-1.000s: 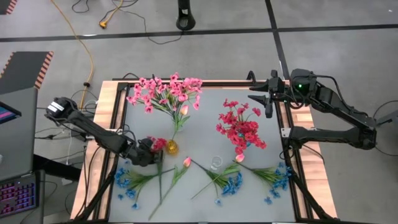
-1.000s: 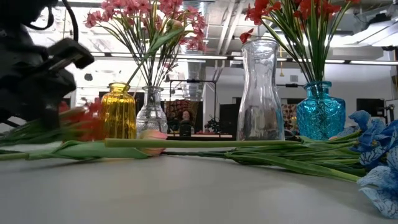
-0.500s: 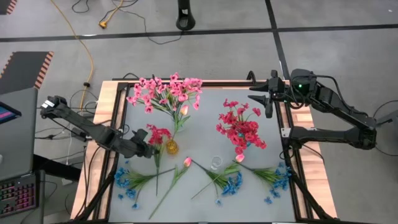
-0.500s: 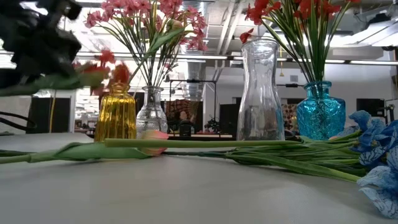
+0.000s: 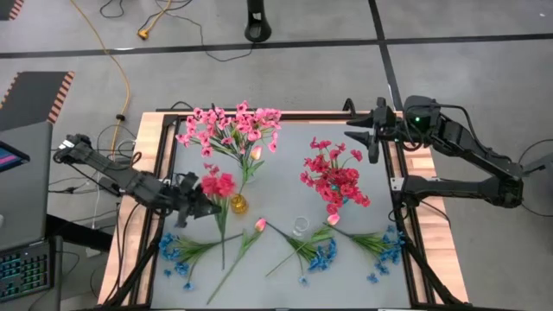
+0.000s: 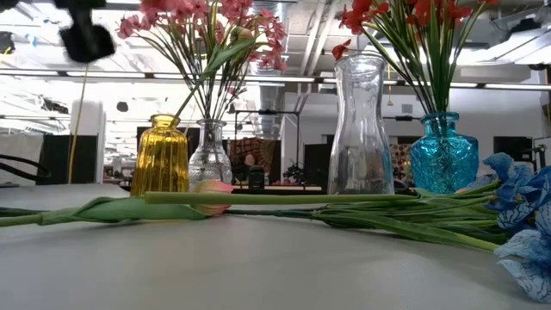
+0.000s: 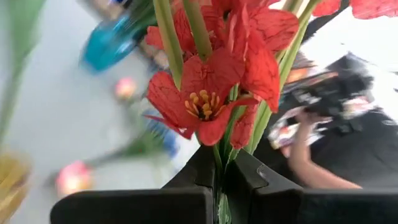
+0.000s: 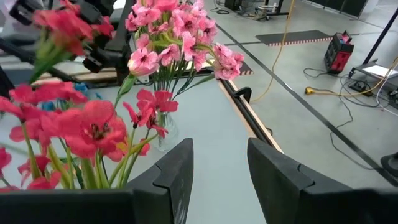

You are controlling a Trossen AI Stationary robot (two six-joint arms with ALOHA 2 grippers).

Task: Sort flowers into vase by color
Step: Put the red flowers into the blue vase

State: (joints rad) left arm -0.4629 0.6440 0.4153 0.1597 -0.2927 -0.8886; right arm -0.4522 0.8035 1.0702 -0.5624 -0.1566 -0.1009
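My left gripper is above the table's left side, next to the yellow vase, shut on a red flower sprig. Its blossoms stand just past the fingertips. My right gripper waits open at the far right with nothing in it. Pink flowers stand in a small clear vase. Red flowers stand in the blue vase. An empty tall clear vase stands between them. Blue sprigs and a pink tulip lie on the table. My left gripper pinches the red sprig's green stems between its two fingers, just below the blossoms. The fingers come level from the table's left and lie across the stems. The sprig is lifted clear, its long stem trailing toward the near edge.
More blue sprigs lie along the near edge. Long green stems lie across the middle of the table. A raised frame runs around the table top. A cable lies on the floor beyond.
My left gripper has risen from the table beside the yellow vase, tilting up to level as it went, and stays shut on the red sprig. The sprig has been lifted off the table and has gone up out of the low view.
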